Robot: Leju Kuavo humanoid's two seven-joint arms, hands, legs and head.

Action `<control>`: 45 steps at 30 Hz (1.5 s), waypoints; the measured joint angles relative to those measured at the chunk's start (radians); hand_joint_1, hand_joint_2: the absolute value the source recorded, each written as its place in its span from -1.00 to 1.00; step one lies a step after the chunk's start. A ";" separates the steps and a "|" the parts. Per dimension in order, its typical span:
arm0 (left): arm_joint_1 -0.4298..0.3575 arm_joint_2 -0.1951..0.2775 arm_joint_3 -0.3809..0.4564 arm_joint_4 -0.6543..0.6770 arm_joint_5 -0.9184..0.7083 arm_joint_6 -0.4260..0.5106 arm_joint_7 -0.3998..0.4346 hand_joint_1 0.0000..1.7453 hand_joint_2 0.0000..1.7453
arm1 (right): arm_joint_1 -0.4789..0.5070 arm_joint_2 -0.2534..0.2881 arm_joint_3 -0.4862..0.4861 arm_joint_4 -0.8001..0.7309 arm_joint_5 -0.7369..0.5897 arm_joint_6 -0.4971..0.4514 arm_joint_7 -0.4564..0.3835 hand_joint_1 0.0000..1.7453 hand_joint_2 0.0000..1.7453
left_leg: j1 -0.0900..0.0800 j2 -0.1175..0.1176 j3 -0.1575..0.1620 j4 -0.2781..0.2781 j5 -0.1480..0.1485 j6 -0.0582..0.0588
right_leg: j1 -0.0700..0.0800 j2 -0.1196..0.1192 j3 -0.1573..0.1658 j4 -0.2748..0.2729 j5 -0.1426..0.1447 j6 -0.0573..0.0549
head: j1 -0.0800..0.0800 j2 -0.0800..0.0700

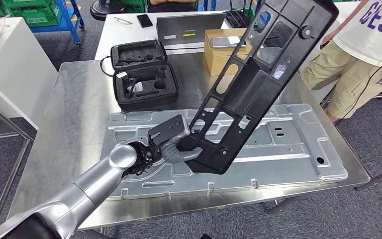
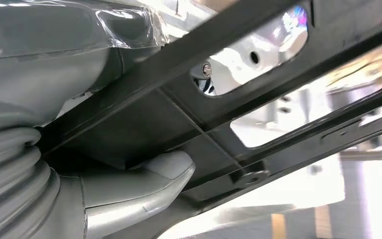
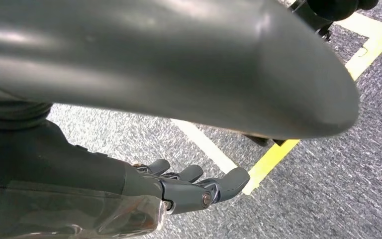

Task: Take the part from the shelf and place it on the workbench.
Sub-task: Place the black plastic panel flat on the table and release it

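Observation:
My left hand (image 1: pixel 178 149) grips the lower end of a long black plastic part (image 1: pixel 258 84) with several cut-outs. The part tilts steeply up and away to the right, over a silver pressed-metal panel (image 1: pixel 288 144) that lies flat on the steel workbench (image 1: pixel 74 114). Whether its lower end touches the panel I cannot tell. In the left wrist view my thumb (image 2: pixel 144 184) presses under the black part (image 2: pixel 169 119). My right hand (image 3: pixel 179 99) hangs over grey carpet, holding nothing, with the thumb well apart from the fingers (image 3: pixel 199 186).
An open black foam-lined case (image 1: pixel 144 74) stands on the bench behind the panel. A cardboard box (image 1: pixel 219 52) and a laptop (image 1: pixel 189 27) lie further back. A person (image 1: pixel 363 55) stands at the bench's right. Yellow and white floor lines (image 3: pixel 273 154) run below my right hand.

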 joint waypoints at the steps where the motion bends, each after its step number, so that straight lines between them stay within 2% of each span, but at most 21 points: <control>1: 0.003 0.000 0.011 0.000 0.031 0.005 -0.001 1.00 1.00 | 0.000 0.000 0.000 0.000 0.000 0.000 0.000 -1.00 -1.00 | 0.001 -0.001 0.003 0.000 -0.002 -0.001 | -0.002 0.000 0.020 -0.051 0.035 0.000 | 0.000 0.000; 2: 0.004 0.000 0.021 0.000 0.062 0.013 -0.001 1.00 1.00 | 0.000 0.000 0.000 0.000 0.000 0.000 0.000 -1.00 -1.00 | 0.001 -0.003 0.007 0.001 -0.006 -0.004 | -0.004 0.000 0.053 -0.126 0.076 0.000 | 0.000 0.000; 4: 0.003 0.001 0.037 0.000 0.125 0.029 -0.002 1.00 1.00 | -0.002 0.001 -0.001 0.000 0.001 0.000 0.000 -1.00 -1.00 | -0.003 -0.006 0.009 0.003 -0.013 -0.014 | -0.003 0.000 0.109 -0.249 0.121 -0.002 | 0.001 0.000; 9: 0.019 0.001 0.071 0.000 0.316 0.076 -0.007 1.00 1.00 | 0.000 0.002 -0.005 0.000 0.001 0.000 0.001 -1.00 -1.00 | -0.001 -0.003 -0.007 0.027 -0.034 -0.035 | 0.001 0.004 0.119 -0.285 0.123 -0.027 | 0.001 0.000; 12: 0.034 0.001 0.083 0.005 0.431 0.098 -0.012 1.00 1.00 | 0.000 0.002 -0.008 0.000 0.002 0.000 0.003 -1.00 -1.00 | 0.002 0.001 -0.095 0.207 -0.117 -0.045 | 0.001 0.003 0.121 -0.287 0.123 -0.040 | 0.000 0.000; 14: 0.050 0.001 0.084 0.014 0.486 0.110 -0.016 1.00 1.00 | 0.002 0.002 -0.009 0.000 0.006 0.000 0.005 -1.00 -1.00 | 0.002 0.001 -0.154 0.313 -0.142 -0.048 | 0.003 0.003 0.121 -0.287 0.122 -0.042 | -0.001 0.000; 16: 0.062 0.001 0.080 0.024 0.526 0.123 -0.017 1.00 1.00 | 0.004 0.003 -0.011 0.000 0.010 0.000 0.007 -1.00 -1.00 | 0.002 0.001 -0.145 0.267 -0.097 -0.045 | 0.003 0.005 0.122 -0.287 0.121 -0.042 | -0.001 0.000; 18: 0.066 0.000 0.076 0.033 0.555 0.136 -0.019 1.00 1.00 | 0.004 0.004 -0.015 0.000 0.013 0.000 0.007 -1.00 -1.00 | 0.001 0.001 -0.083 0.118 -0.024 -0.038 | 0.005 0.008 0.123 -0.286 0.118 -0.039 | -0.001 0.000; 20: 0.067 -0.001 0.073 0.041 0.577 0.146 -0.022 0.00 1.00 | 0.004 0.005 -0.021 0.000 0.014 0.000 0.007 -1.00 -1.00 | -0.003 0.000 -0.040 0.023 0.009 -0.032 | 0.008 0.009 0.122 -0.285 0.117 -0.032 | 0.000 0.000; 22: 0.069 -0.002 0.069 0.050 0.590 0.155 -0.026 -1.00 1.00 | 0.006 0.006 -0.025 0.000 0.014 0.000 0.008 -1.00 -1.00 | -0.007 -0.001 -0.035 0.010 0.010 -0.025 | 0.008 0.010 0.121 -0.287 0.117 -0.023 | 0.002 0.000; 24: 0.069 -0.004 0.067 0.056 0.598 0.160 -0.030 -1.00 1.00 | 0.006 0.007 -0.026 0.000 0.016 0.000 0.008 -1.00 -1.00 | -0.004 -0.002 -0.031 0.005 0.014 -0.015 | 0.005 0.009 0.117 -0.274 0.106 -0.013 | 0.002 0.000; 26: 0.069 -0.006 0.065 0.061 0.599 0.161 -0.033 -1.00 1.00 | 0.007 0.007 -0.029 0.000 0.018 0.000 0.009 -1.00 -1.00 | -0.001 0.000 -0.025 0.000 0.016 -0.005 | 0.004 0.006 0.079 -0.189 0.058 -0.005 | 0.005 0.000; 28: 0.072 -0.007 0.060 0.066 0.595 0.155 -0.033 -1.00 0.00 | 0.009 0.007 -0.032 0.000 0.020 0.000 0.010 -1.00 -1.00 | -0.002 0.001 -0.024 0.000 0.015 0.000 | 0.003 0.006 0.009 -0.046 -0.002 0.001 | 0.008 0.000; 30: 0.073 -0.007 0.054 0.070 0.586 0.146 -0.035 -1.00 -1.00 | 0.013 0.007 -0.033 0.000 0.022 0.000 0.011 -1.00 -1.00 | -0.002 0.001 -0.023 0.001 0.014 0.001 | 0.002 0.006 -0.025 0.014 -0.007 0.004 | 0.008 0.000; 31: 0.072 -0.007 0.051 0.071 0.581 0.142 -0.036 -1.00 -1.00 | 0.014 0.006 -0.033 0.000 0.023 0.000 0.011 -1.00 -1.00 | -0.002 0.000 -0.022 0.001 0.014 0.000 | 0.002 0.006 -0.011 -0.019 0.017 0.004 | 0.008 0.000; 33: 0.069 -0.007 0.046 0.073 0.571 0.139 -0.038 -1.00 -1.00 | 0.012 0.005 -0.034 0.000 0.024 0.000 0.011 -1.00 -1.00 | -0.003 -0.002 -0.020 0.003 0.011 -0.003 | 0.001 0.005 0.059 -0.164 0.085 0.003 | 0.008 0.000; 35: 0.064 -0.008 0.041 0.073 0.564 0.140 -0.039 -1.00 -1.00 | 0.011 0.004 -0.036 0.000 0.027 0.000 0.011 -1.00 -1.00 | -0.007 -0.003 -0.021 0.005 0.007 -0.011 | 0.003 0.004 0.110 -0.269 0.120 -0.004 | 0.008 0.000; 38: 0.060 -0.009 0.031 0.073 0.561 0.142 -0.041 -1.00 -1.00 | 0.011 0.004 -0.039 0.000 0.031 0.000 0.011 -1.00 -1.00 | -0.006 -0.003 -0.024 0.007 0.003 -0.024 | 0.008 0.005 0.116 -0.286 0.123 -0.022 | 0.008 0.000; 40: 0.057 -0.009 0.025 0.073 0.560 0.142 -0.043 -1.00 -1.00 | 0.011 0.003 -0.043 0.000 0.032 0.000 0.011 -1.00 -1.00 | -0.002 0.000 -0.042 0.046 -0.024 -0.034 | 0.008 0.005 0.117 -0.289 0.127 -0.034 | 0.008 0.000; 43: 0.054 -0.009 0.016 0.073 0.546 0.143 -0.047 -1.00 -1.00 | 0.011 0.002 -0.049 0.000 0.033 0.000 0.011 -1.00 -1.00 | 0.000 0.001 -0.133 0.243 -0.114 -0.045 | 0.007 0.005 0.118 -0.290 0.127 -0.044 | 0.007 0.000; 45: 0.054 -0.008 0.008 0.073 0.532 0.144 -0.050 -1.00 -1.00 | 0.012 0.001 -0.050 0.000 0.034 0.000 0.011 -1.00 -1.00 | 0.001 0.002 -0.175 0.326 -0.134 -0.048 | 0.007 0.005 0.118 -0.289 0.127 -0.044 | 0.007 0.000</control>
